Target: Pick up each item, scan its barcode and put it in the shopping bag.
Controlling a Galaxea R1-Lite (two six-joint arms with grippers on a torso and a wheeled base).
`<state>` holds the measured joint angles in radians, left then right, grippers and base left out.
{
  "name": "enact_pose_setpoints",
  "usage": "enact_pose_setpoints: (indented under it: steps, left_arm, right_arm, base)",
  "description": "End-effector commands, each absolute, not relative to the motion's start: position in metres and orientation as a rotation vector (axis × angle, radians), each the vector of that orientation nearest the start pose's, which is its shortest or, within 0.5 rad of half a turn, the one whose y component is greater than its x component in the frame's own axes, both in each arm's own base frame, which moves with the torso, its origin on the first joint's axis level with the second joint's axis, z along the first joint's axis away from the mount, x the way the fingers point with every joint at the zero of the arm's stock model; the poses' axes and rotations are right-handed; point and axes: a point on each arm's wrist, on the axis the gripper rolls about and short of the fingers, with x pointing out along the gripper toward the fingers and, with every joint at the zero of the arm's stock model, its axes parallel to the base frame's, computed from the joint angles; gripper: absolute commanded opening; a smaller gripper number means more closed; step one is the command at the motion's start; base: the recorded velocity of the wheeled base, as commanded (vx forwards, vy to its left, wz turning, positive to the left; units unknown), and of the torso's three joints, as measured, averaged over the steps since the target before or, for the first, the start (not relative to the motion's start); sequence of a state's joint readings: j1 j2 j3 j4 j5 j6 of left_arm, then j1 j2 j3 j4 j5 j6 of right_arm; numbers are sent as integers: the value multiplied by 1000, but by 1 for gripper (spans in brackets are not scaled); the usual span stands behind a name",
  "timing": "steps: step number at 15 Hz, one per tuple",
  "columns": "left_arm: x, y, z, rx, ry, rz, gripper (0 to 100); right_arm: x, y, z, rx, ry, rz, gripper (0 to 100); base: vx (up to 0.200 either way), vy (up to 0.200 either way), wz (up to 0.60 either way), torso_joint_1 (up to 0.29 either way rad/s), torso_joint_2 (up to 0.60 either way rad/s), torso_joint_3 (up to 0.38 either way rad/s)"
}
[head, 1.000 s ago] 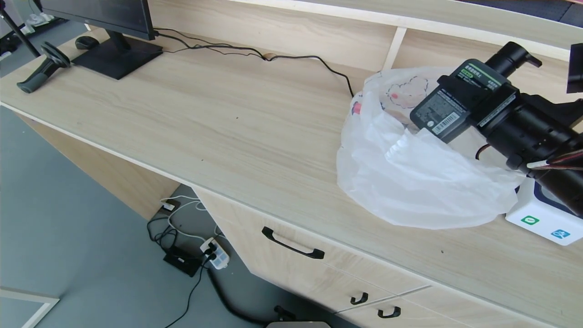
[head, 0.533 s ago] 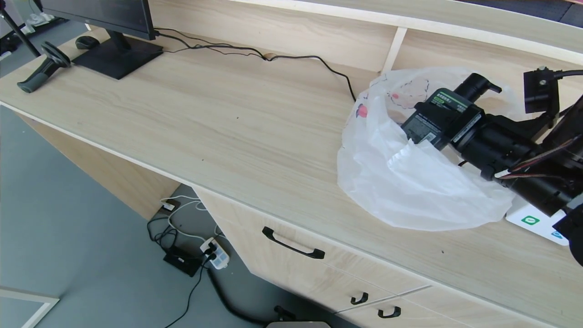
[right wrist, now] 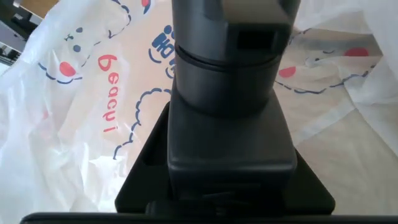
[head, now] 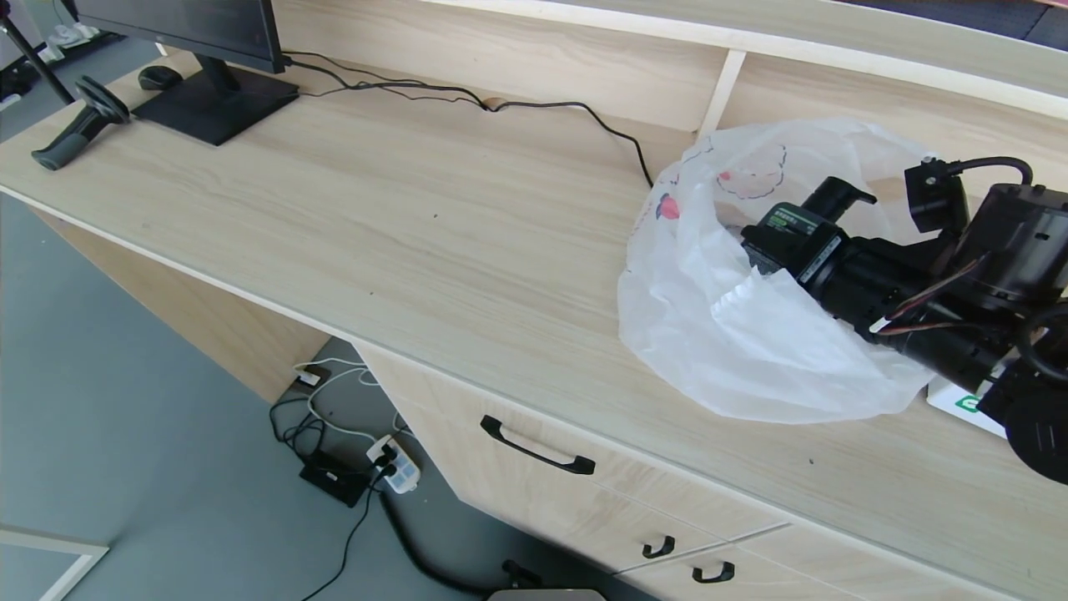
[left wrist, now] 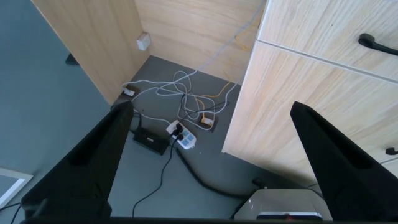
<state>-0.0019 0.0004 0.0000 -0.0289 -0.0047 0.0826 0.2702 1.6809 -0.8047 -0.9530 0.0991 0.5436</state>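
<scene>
Left hand [left wrist: 210, 118] hangs a little higher than the tabletop [head: 417, 225] and out past its near edge, aimed down at the floor, above a power strip [left wrist: 183, 134]. Its fingers are spread wide and carry nothing.

On the right of the tabletop, the white shopping bag [head: 751, 351] lies open-mouthed. The right arm slants in from the right, its hand [head: 822, 255] inside the bag's mouth and closed around a black device [head: 788, 224] with a green label. The device is partly below the bag's rim.

Handheld barcode scanner [head: 79, 125] stands at the far left, well apart.
</scene>
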Motion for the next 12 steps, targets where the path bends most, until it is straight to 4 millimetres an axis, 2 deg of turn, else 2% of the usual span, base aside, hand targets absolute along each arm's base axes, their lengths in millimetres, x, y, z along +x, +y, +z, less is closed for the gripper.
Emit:
enact_pose_setpoints:
  steps: [1,2,3,9,12]
  left_arm:
    - [-23,0,79,81,-28,-5,100]
    - [-23,0,79,81,-28,-5,100]
    - [-23,0,79,81,-28,-5,100]
    - [-23,0,79,80,-28,-5,100]
    - [-23,0,78,80,-26,-7,100]
  right_arm:
    - [297,82,213,538,47,364,0]
    - [296,82,208,530,69,358,0]
    - [295,83,207,521,74,359,100]
    - [301,83,202,485,76,343,100]
    - [302,78,210,455,36,333,100]
  base:
    - [0,0,0,0,0,0]
    - [0,0,0,0,0,0]
    - [0,0,0,0,0,0]
    - [0,0,0,0,0,0]
    - [0,0,0,0,0,0]
